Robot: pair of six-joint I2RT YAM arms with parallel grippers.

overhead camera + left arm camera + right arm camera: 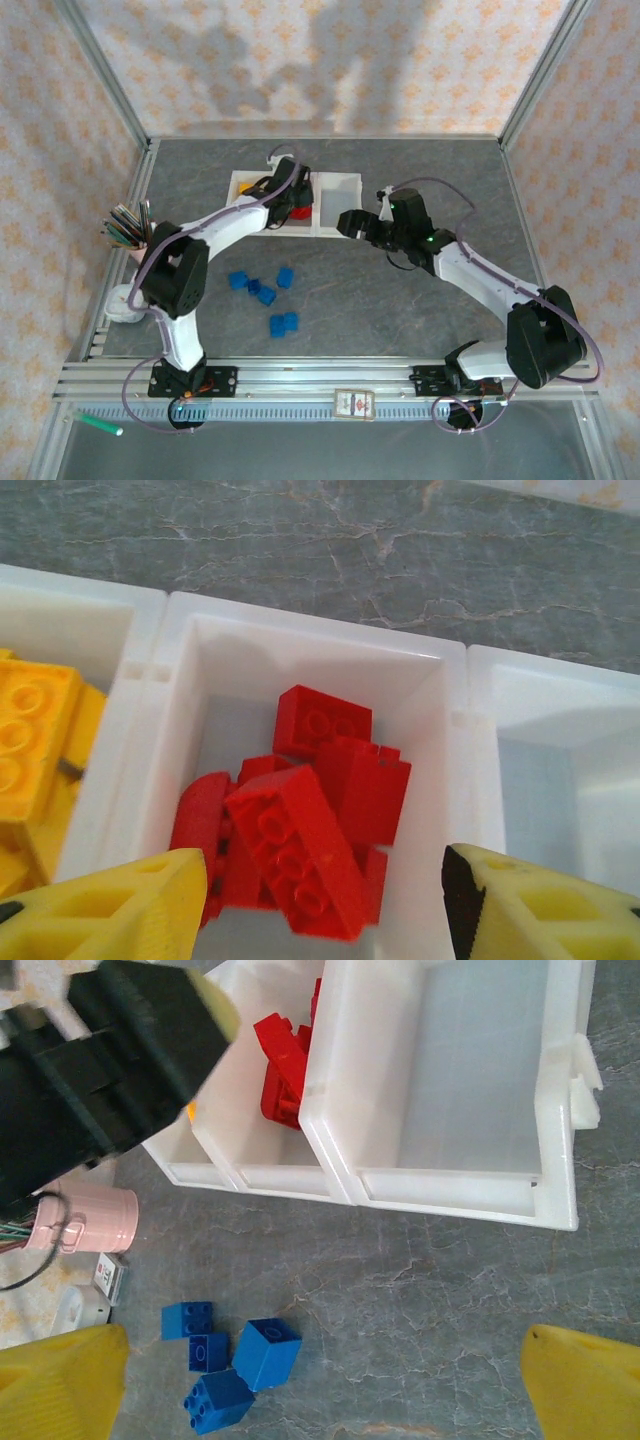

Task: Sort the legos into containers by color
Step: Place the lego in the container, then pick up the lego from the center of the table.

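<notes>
The containers (338,200) are three joined white bins at the table's back. In the left wrist view the left bin holds yellow legos (35,740), the middle bin (310,630) holds a pile of red legos (300,825), and the right bin (570,780) is bare. My left gripper (325,920) hangs open over the red pile, with nothing between its yellow fingers (110,910). Several blue legos (266,295) lie loose on the table in front of the bins. My right gripper (320,1390) stands wide open above the table, right of the blue legos (240,1355) and in front of the bins (450,1185).
A pink cup of pencils (128,228) stands at the left edge, with a white roll (122,305) in front of it. The left arm's black body (120,1050) reaches over the bins. A green marker (100,424) and a small card (354,403) lie by the front rail.
</notes>
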